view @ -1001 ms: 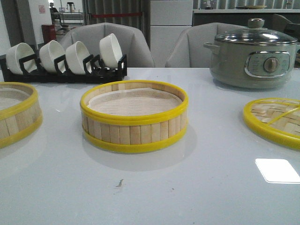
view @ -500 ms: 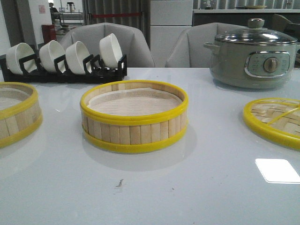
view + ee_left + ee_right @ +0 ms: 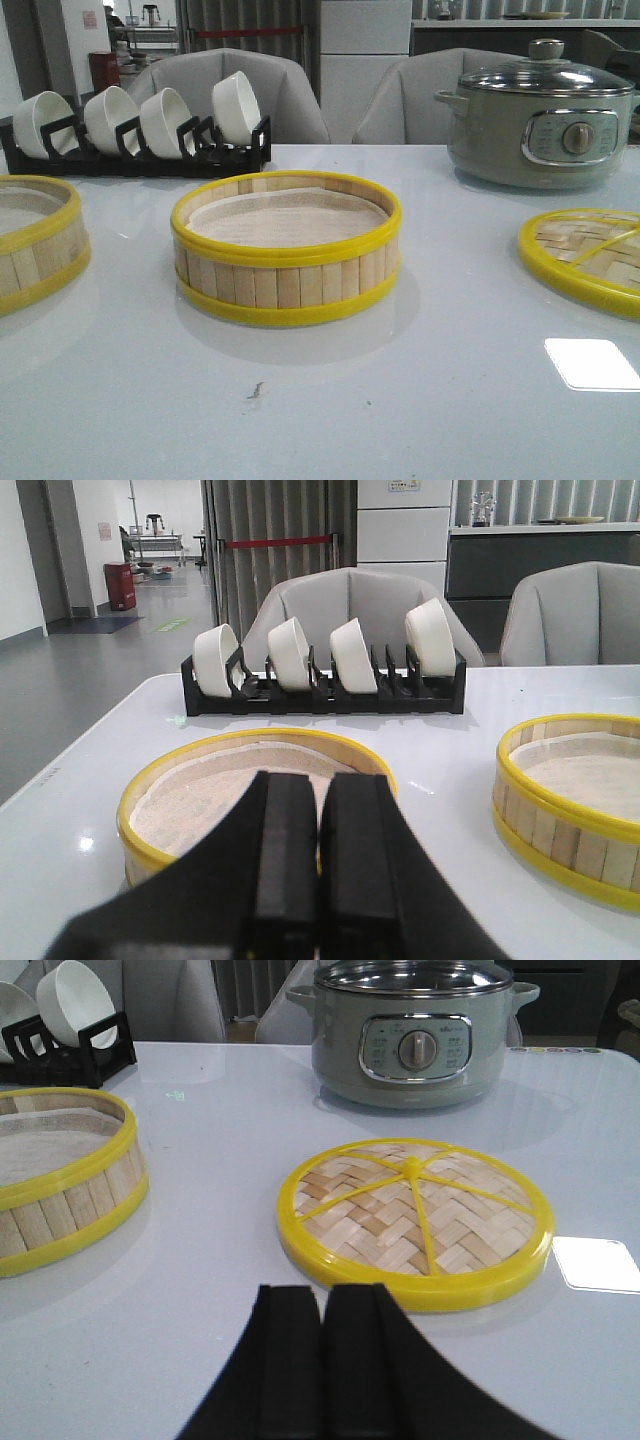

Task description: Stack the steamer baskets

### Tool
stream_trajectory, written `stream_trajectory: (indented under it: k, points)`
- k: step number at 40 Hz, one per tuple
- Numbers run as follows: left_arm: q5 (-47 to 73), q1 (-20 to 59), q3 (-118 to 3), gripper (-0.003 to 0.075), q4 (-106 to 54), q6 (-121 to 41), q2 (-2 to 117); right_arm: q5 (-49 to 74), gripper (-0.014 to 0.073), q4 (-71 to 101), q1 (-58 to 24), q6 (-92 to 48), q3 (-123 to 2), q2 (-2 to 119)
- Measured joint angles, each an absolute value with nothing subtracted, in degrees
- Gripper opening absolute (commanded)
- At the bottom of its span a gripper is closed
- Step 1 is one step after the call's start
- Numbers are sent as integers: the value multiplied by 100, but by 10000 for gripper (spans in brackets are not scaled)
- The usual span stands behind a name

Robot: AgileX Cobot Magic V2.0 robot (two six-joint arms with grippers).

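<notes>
- One steamer basket (image 3: 286, 248) sits at the table's centre; a second steamer basket (image 3: 35, 240) lies well apart at the far left edge – neither is stacked yet
- The left gripper (image 3: 318, 852) hovers near the left-hand basket, fingers pressed together, holding nothing
- The right gripper (image 3: 325, 1352) is likewise closed and empty, just short of the woven lid (image 3: 414, 1216)
- The baskets look light and stiff; the yellow rims are probably slick, so pinching across the slatted wall with one finger inside – clear of the loose white liner (image 3: 283, 220) – seems safest
</notes>
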State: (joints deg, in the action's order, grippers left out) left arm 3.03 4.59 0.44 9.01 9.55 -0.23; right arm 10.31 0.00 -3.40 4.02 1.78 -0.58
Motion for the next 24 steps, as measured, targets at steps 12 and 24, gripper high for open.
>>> stream_trajectory:
  k: [12,24]
  points:
    - [303,459,44,90,901,955,-23,1031,51,0,-340,402,178,-58]
    - [781,481,-287,90,0,982,171,1041,51,0,-340,402,178,-58]
